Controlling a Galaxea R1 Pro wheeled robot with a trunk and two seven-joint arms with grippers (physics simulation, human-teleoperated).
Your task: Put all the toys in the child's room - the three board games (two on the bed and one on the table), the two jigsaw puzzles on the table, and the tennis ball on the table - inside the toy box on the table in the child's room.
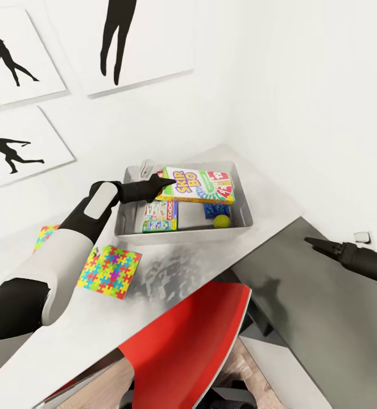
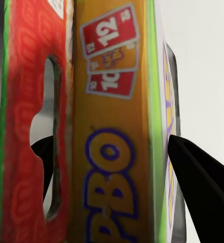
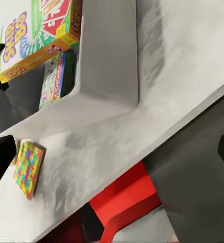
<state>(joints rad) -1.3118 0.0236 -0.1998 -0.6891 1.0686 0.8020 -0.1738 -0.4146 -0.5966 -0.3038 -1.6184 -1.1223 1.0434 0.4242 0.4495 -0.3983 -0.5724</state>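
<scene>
My left gripper (image 1: 164, 183) is shut on the yellow, green and red Skip-Bo box (image 1: 198, 185), holding it tilted over the light-grey toy box (image 1: 182, 232). In the left wrist view both fingers (image 2: 195, 174) press that game's (image 2: 112, 152) sides. Inside the toy box lie the Monopoly box (image 1: 160, 216), a blue box (image 1: 216, 211) partly under the Skip-Bo box, and the tennis ball (image 1: 222, 221). One jigsaw puzzle (image 1: 110, 270) lies on the table (image 1: 171, 272) in front of the toy box. Another puzzle (image 1: 44, 236) peeks out behind my left arm. My right gripper (image 1: 316, 243) hovers open over the dark side cabinet.
A red chair (image 1: 194, 335) is tucked under the table's near edge. The dark-grey cabinet (image 1: 302, 307) runs lower on the right. Silhouette posters (image 1: 17, 142) hang on the wall behind.
</scene>
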